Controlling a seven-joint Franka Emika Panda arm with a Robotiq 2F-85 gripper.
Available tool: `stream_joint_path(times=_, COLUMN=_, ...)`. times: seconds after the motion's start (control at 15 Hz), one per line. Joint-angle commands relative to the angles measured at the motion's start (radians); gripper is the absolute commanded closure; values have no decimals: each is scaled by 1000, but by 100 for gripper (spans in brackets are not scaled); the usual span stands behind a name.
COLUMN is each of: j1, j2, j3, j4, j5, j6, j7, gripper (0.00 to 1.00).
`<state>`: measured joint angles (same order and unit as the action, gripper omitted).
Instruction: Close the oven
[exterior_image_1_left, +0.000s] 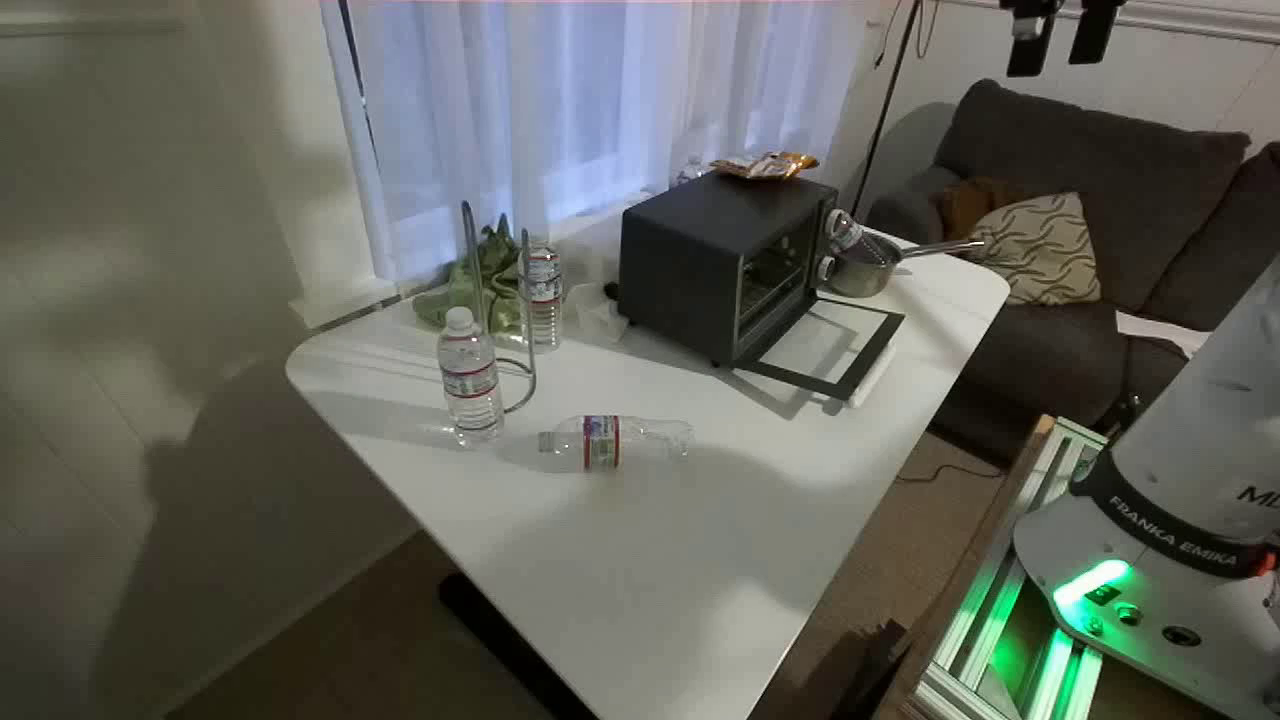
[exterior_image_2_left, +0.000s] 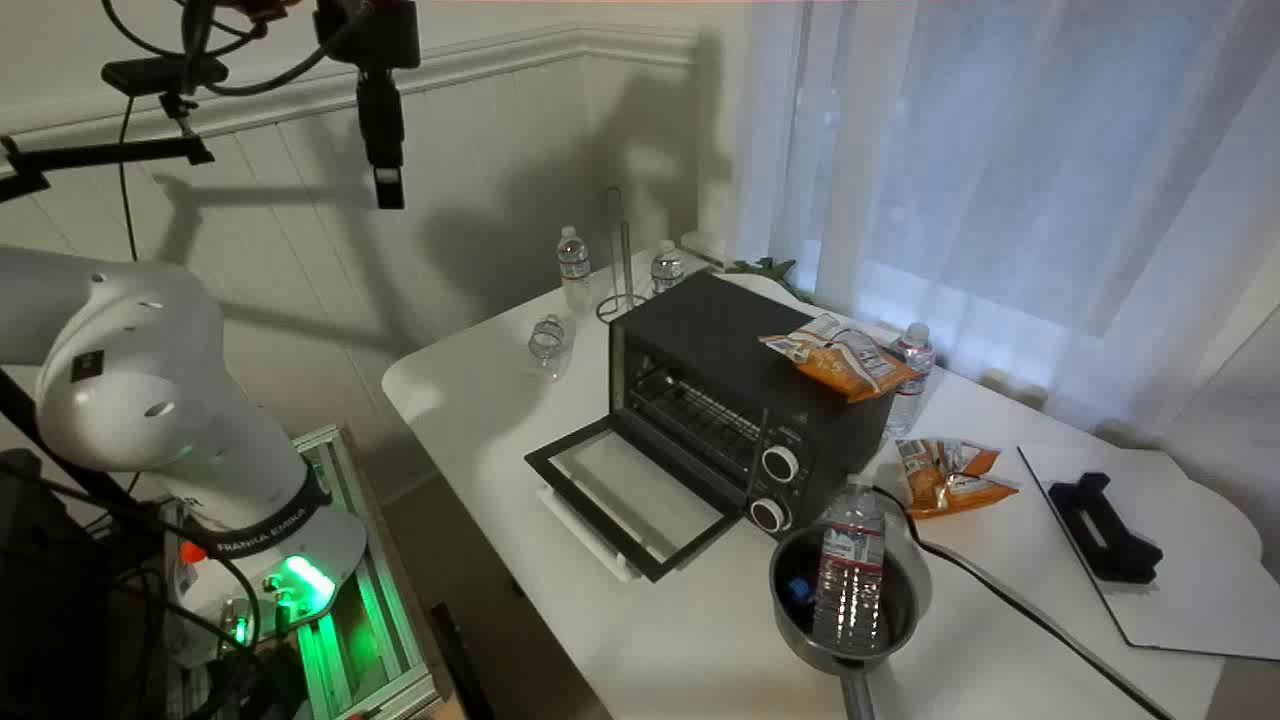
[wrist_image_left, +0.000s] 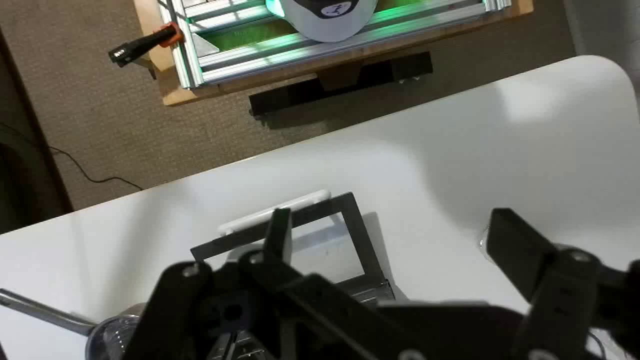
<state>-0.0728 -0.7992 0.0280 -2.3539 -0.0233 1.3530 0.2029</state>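
The dark grey toaster oven (exterior_image_1_left: 690, 260) stands on the white table; it also shows in an exterior view (exterior_image_2_left: 700, 320). Its glass-paned door (exterior_image_1_left: 868, 368) is folded down open, about level, showing the wire rack inside. The door also shows in an exterior view (exterior_image_2_left: 585, 448) and in the wrist view (wrist_image_left: 357, 235). A pale bar handle (exterior_image_2_left: 585, 535) runs along the door's free edge; it shows in the wrist view (wrist_image_left: 272, 212). My gripper (wrist_image_left: 391, 215) is open and empty, fingers wide apart. It hangs high above the table in both exterior views (exterior_image_1_left: 1060, 60) (exterior_image_2_left: 389, 188), apart from the oven.
A saucepan (exterior_image_2_left: 845, 655) with a bottle (exterior_image_2_left: 850, 575) in it stands beside the oven's knob side. A snack bag (exterior_image_2_left: 845, 358) lies on the oven. An upright bottle (exterior_image_1_left: 470, 380), a lying bottle (exterior_image_1_left: 610, 442) and a wire stand (exterior_image_1_left: 528, 330) are past the other side.
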Motion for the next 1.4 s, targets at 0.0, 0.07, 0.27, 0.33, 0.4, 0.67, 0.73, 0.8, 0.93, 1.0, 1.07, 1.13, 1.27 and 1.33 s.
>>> stream_joint_path(times=0.0, j1=-2, j2=1, j3=1, j4=2, j5=1, j6=-2, j7=-1, gripper=0)
stream_joint_path(times=0.07, j1=-2, j2=1, j3=1, j4=2, j5=1, j6=-2, j7=-1, gripper=0)
stream_joint_path(times=0.27, j1=-2, j2=1, j3=1, j4=2, j5=1, j6=-2, j7=-1, gripper=0)
stream_joint_path(times=0.33, j1=-2, j2=1, j3=1, j4=2, j5=1, j6=-2, j7=-1, gripper=0)
stream_joint_path(times=0.4, j1=2, j2=27, j3=-25, j4=13, j5=23, j6=8, j7=-26, gripper=0)
stream_joint_path(times=0.67, j1=-12, j2=87, j3=-148, j4=-1, j5=116, j6=107, j7=-109, gripper=0)
stream_joint_path(times=0.73, j1=-16, j2=115, j3=-188, j4=-5, j5=134, j6=137, j7=-152, gripper=0)
stream_joint_path(times=0.8, j1=-19, j2=141, j3=-227, j4=-12, j5=156, j6=173, j7=-196, gripper=0)
stream_joint_path(times=0.93, j1=-18, j2=198, j3=-300, j4=-22, j5=202, j6=210, j7=-302, gripper=0)
stream_joint_path(times=1.0, j1=-19, j2=227, j3=-335, j4=-34, j5=226, j6=240, j7=-360, gripper=0)
stream_joint_path(times=1.07, j1=-22, j2=262, j3=-372, j4=-42, j5=249, j6=255, j7=-426, gripper=0)
stream_joint_path(times=1.13, j1=-22, j2=298, j3=-405, j4=-47, j5=274, j6=266, j7=-493, gripper=0)
stream_joint_path(times=1.27, j1=-26, j2=376, j3=-465, j4=-50, j5=330, j6=272, j7=-627, gripper=0)
stream_joint_path(times=1.33, j1=-34, j2=414, j3=-491, j4=-51, j5=353, j6=282, j7=-689, gripper=0)
